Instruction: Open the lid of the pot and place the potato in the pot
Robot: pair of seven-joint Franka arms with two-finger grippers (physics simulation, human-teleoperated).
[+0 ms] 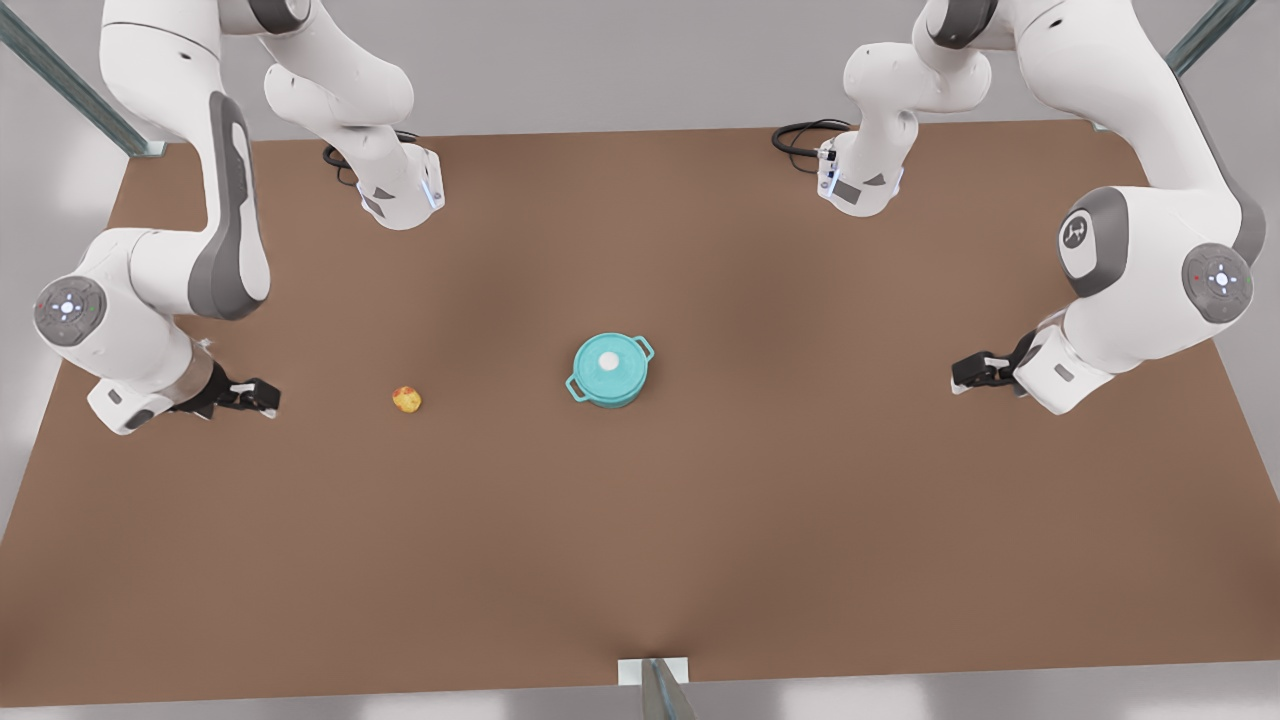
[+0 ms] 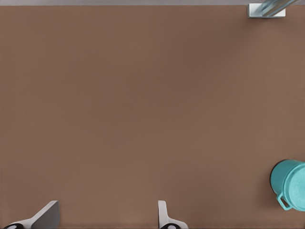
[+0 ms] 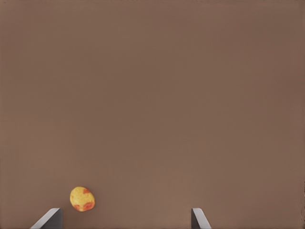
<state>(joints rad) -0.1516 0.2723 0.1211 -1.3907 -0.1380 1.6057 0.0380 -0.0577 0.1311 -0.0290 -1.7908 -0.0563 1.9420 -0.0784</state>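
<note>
Right gripper (image 3: 125, 213) spread wide, empty; yellow, red-patched potato (image 3: 82, 199) near one finger. Left gripper (image 2: 107, 207) also released; its view catches the teal pot (image 2: 290, 183). Front view shows the lid (image 1: 609, 362) on.

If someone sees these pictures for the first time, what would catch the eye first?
Probably the pot, bright teal in the middle of the brown table, with the pot lid on it. Next, the potato towards the front view's left, near the open right gripper. The open left gripper waits at the front view's right.
</note>
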